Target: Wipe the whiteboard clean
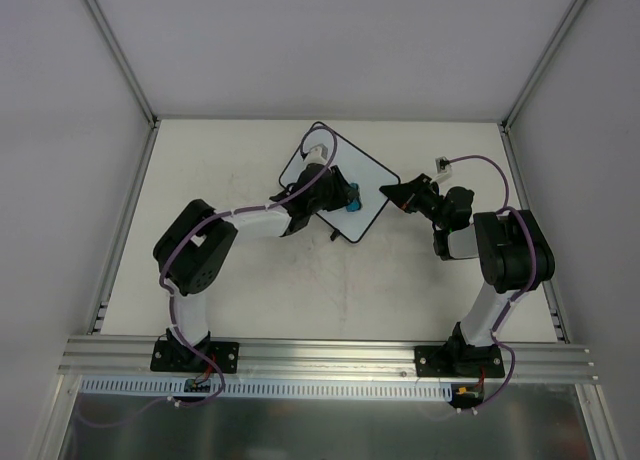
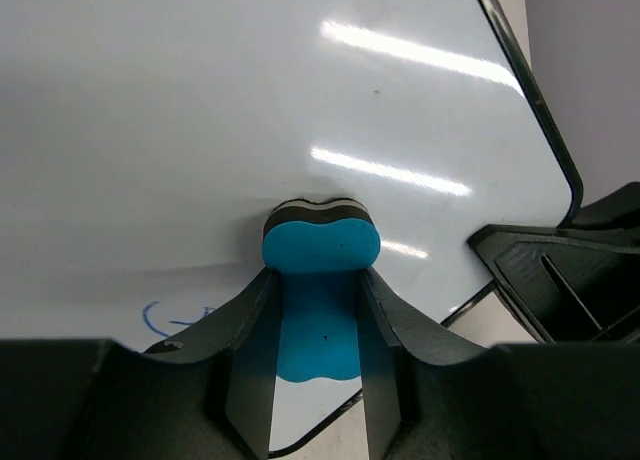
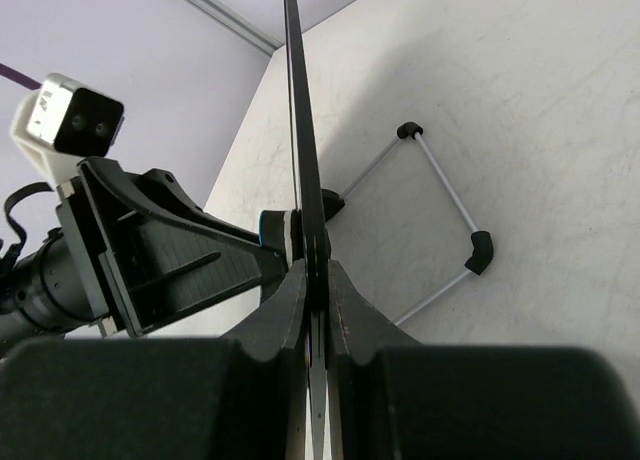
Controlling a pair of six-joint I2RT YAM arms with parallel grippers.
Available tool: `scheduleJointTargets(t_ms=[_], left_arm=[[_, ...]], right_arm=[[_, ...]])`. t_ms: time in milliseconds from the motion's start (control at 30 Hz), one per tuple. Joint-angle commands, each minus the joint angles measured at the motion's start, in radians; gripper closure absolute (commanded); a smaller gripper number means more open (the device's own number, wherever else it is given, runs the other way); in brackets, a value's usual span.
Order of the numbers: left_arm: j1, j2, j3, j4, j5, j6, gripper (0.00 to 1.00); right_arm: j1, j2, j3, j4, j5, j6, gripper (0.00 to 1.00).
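The whiteboard [image 1: 366,173] lies turned like a diamond at the back middle of the table. My right gripper [image 1: 393,193] is shut on its right rim; the right wrist view shows the board edge-on [image 3: 299,120], pinched between the fingers of that gripper [image 3: 318,272]. My left gripper [image 1: 343,196] is shut on a blue-and-black eraser [image 1: 352,196], pressed against the board's face. From the left wrist, the eraser [image 2: 320,248] sits between the fingers on the white surface [image 2: 250,100]. Faint blue scribbles [image 2: 160,322] show at the lower left.
A thin wire stand with two black feet [image 3: 478,250] shows on the table behind the board. Grey walls and metal posts close in the table at the back and sides. An aluminium rail [image 1: 330,355] runs along the near edge by the arm bases.
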Motion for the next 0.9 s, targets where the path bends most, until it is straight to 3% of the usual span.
scheduleJointTargets(t_ms=[0, 600, 867], left_arm=[[0.058, 0.104, -0.084, -0.255, -0.058, -0.074, 1.0], [0.059, -0.001, -0.187, -0.377, -0.249, -0.206, 1.0], [0.015, 0.01, -0.107, -0.376, -0.26, -0.106, 1.0]], right_arm=[[0.022, 0.003, 0.024, 0.026, -0.027, -0.03, 0.94], [0.019, 0.008, 0.025, 0.034, -0.028, -0.024, 0.94], [0.019, 0.012, 0.026, 0.039, -0.028, -0.019, 0.94]])
